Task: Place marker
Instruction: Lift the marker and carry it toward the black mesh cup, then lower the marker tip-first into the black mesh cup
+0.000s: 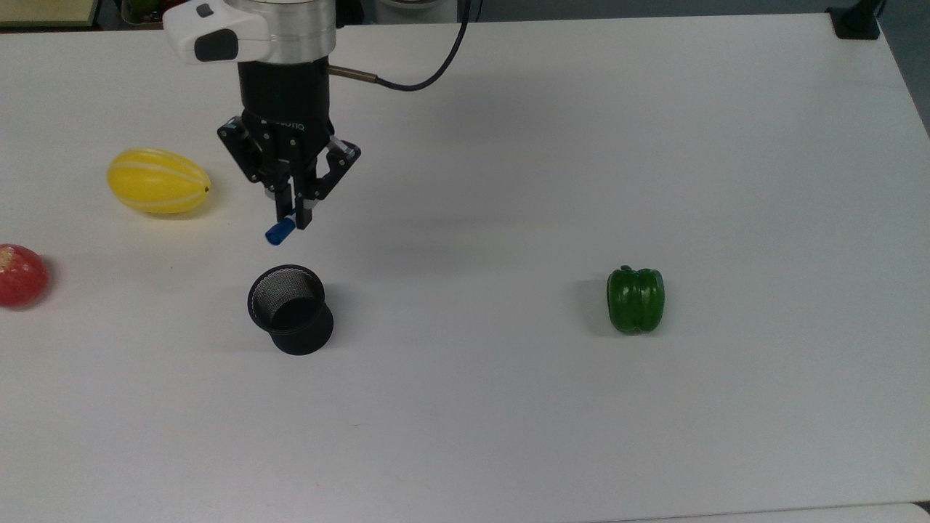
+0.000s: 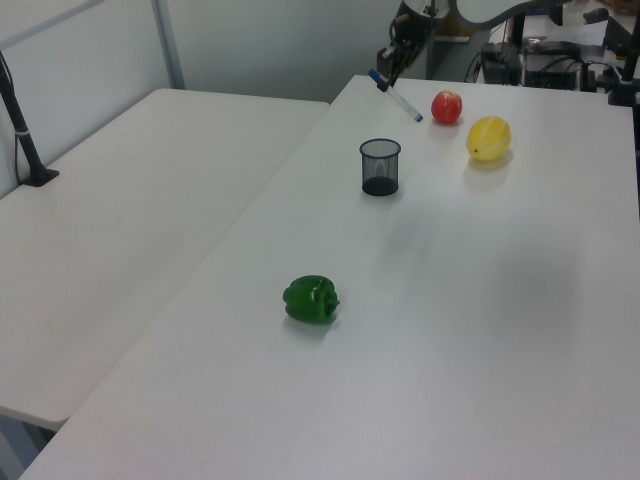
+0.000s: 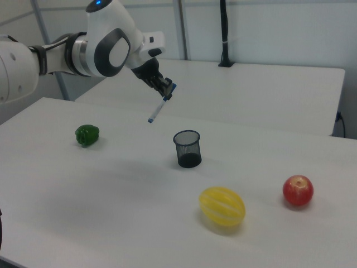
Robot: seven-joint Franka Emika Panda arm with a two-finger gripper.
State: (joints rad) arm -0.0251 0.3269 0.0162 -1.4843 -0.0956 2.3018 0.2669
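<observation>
Here the gripper (image 1: 293, 218) is clamped on the marker (image 3: 159, 106), its fingers drawn in close around the white barrel near one blue end. The marker hangs tilted in the air, well above the table (image 1: 654, 145); in the right view it slants down toward the right view's left. In the top view its blue end pokes out below the fingers, just above the cup's (image 1: 290, 309) rim.
</observation>
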